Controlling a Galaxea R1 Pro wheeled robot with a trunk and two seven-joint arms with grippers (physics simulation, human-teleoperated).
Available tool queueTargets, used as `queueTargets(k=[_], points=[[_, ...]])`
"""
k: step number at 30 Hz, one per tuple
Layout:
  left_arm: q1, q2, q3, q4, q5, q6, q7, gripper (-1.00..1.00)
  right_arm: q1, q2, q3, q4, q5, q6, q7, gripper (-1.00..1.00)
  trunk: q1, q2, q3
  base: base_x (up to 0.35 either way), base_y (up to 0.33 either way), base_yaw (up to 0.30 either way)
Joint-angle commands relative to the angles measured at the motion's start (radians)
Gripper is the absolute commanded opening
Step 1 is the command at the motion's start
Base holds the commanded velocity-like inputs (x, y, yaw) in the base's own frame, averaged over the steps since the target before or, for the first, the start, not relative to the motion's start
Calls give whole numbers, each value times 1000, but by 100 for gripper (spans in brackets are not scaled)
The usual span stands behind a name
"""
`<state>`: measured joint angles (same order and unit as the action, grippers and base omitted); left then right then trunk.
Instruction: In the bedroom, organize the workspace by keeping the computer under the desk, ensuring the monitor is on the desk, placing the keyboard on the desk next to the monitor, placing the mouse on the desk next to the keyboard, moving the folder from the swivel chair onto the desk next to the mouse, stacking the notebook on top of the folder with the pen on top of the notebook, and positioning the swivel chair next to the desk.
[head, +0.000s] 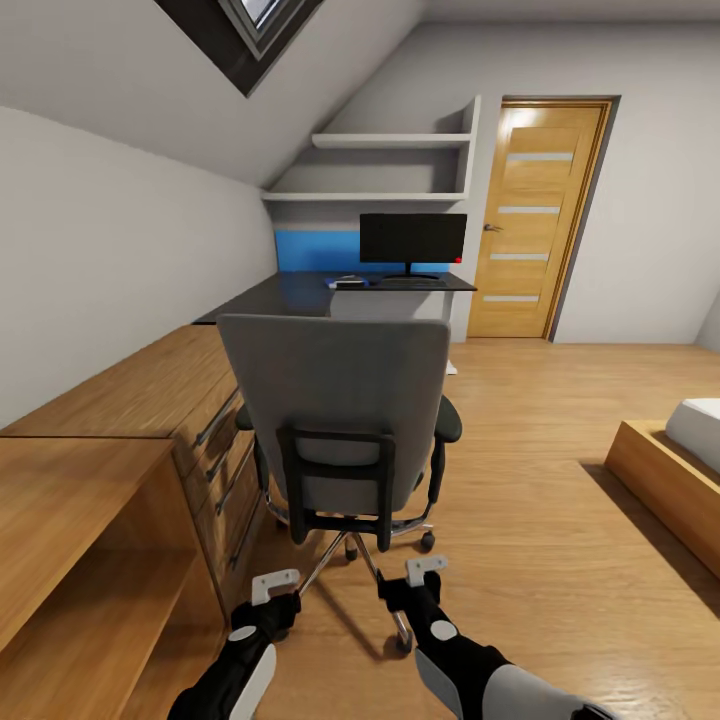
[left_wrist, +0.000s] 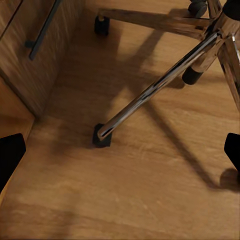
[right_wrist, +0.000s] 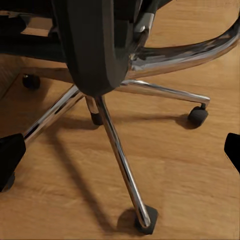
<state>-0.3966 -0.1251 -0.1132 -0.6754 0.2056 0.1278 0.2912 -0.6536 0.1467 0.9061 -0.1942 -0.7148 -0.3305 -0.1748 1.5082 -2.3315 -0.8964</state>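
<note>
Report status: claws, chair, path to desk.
Both claws, left claw and right claw, open, empty, low behind swivel chair. Chair's back toward robot, untouched. Chair sits between robot and desk; monitor on desk.

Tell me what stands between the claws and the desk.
In the head view, the swivel chair stands between both claws, left and right, and the desk, its back toward the robot.
</note>
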Motion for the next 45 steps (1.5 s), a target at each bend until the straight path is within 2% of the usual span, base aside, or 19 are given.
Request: queueTargets(k=[1, 6, 21, 26, 33, 34, 37, 45], points=[[0, 1, -5, -2, 8, 4, 8, 100, -1, 0, 9, 1, -6, -12, -5, 100, 0, 0, -1, 0, 0, 0], [-1, 2, -6, 3, 6, 6, 5, 100, 0, 2, 11, 2, -4, -70, -4, 100, 0, 0, -1, 65, 0, 0], [-1, 1, -6, 4, 5, 7, 6, 100, 0, -1, 10, 4, -5, -81, -5, 100, 0, 0, -1, 230, -30, 0], [-1, 2, -6, 1, 5, 7, 7, 100, 0, -1, 9, 4, -7, -85, -7, 100, 0, 0, -1, 273, -191, 0], [-1, 0, -8, -2, 4, 7, 8, 100, 1, -2, 8, 5, -7, -132, -8, 100, 0, 0, 2, 259, -236, -50], [-1, -1, -8, -2, -13, 7, 8, 100, 1, -2, 8, 5, -7, -137, -8, 100, 0, 0, 2, 257, -241, -28], [-1, -1, -7, -3, -25, 7, 9, 100, 2, -2, 8, 5, -7, -139, -9, 100, 0, 0, 2, 257, -242, -14], [-1, -2, -6, -3, -28, 6, 11, 100, 2, -1, 9, 25, -5, -139, -8, 100, 0, 0, 2, 260, -235, -1]])
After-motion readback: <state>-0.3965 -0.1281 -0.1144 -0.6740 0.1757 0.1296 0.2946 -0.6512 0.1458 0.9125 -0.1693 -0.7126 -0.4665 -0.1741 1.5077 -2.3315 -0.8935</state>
